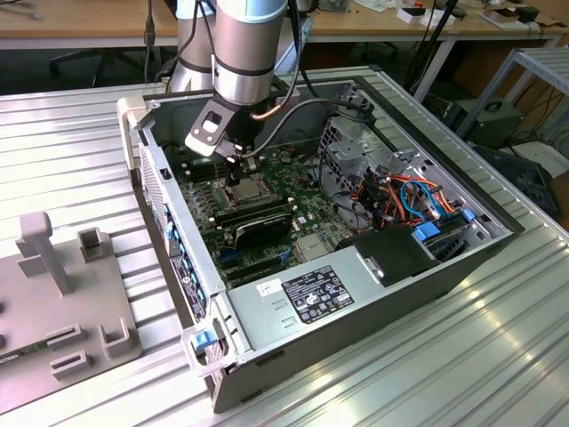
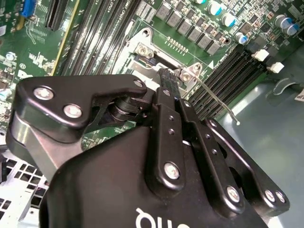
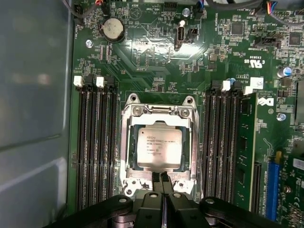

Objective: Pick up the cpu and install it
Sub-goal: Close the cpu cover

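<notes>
Cpu [image 3: 159, 147] bears small print, seated in socket [image 3: 125, 156].

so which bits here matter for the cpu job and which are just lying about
For the job: cpu, sitting in its socket; pincer, closed at the socket's edge.
Just there: memory sticks; coin battery; power supply; coloured cables; grey fixture.

Silver arm [image 1: 242, 62], light-blue cap [image 1: 253, 7]; black hand [image 3: 162, 178], silver screws [image 2: 172, 170].
</notes>
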You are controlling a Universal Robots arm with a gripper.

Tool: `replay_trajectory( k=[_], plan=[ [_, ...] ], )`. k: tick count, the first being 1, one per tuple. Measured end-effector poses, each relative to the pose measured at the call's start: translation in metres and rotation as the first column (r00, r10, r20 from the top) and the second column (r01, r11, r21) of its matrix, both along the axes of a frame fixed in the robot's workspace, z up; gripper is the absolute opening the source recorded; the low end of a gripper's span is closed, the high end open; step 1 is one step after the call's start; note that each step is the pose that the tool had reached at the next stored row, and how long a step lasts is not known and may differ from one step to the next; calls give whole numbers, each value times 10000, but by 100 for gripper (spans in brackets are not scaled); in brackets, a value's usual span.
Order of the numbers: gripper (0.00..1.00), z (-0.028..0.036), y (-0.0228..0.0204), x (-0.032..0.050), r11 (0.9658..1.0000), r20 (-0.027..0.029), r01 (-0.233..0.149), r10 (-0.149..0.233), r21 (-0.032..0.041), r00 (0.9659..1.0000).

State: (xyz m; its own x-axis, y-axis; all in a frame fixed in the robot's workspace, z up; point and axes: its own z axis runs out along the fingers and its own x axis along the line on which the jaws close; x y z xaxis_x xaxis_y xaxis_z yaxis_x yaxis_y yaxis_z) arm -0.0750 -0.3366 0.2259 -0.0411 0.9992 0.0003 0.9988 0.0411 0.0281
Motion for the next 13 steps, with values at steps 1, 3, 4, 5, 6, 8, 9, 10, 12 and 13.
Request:
replay_trajectory(
  k=[1, 3, 4, 5, 6, 8, 9, 10, 12, 13],
  plan=[
    [11, -8, 6, 0, 10000, -1, 0, 0, -1, 10000],
    [11, -31, 26, -3, 10000, 0, 0, 0, 0, 10000],
    [11, -40, 34, -5, 10000, 2, 0, 0, 3, 10000],
    [11, -45, 34, -5, 10000, 0, -1, 1, -1, 10000],
    [11, -50, 34, -5, 10000, -1, -3, 3, -11, 10000],
    [11, -59, 34, -6, 10000, -1, -1, 1, -30, 10000],
    [11, -63, 33, -6, 10000, -1, -1, 1, -43, 10000],
    [11, -66, 32, -6, 10000, 0, -1, 1, -50, 10000],
    [11, -71, 13, -6, 10000, 0, 0, 0, -63, 10000],
    [11, -73, 5, -6, 10000, 0, 0, 0, -69, 10000]
  ],
)
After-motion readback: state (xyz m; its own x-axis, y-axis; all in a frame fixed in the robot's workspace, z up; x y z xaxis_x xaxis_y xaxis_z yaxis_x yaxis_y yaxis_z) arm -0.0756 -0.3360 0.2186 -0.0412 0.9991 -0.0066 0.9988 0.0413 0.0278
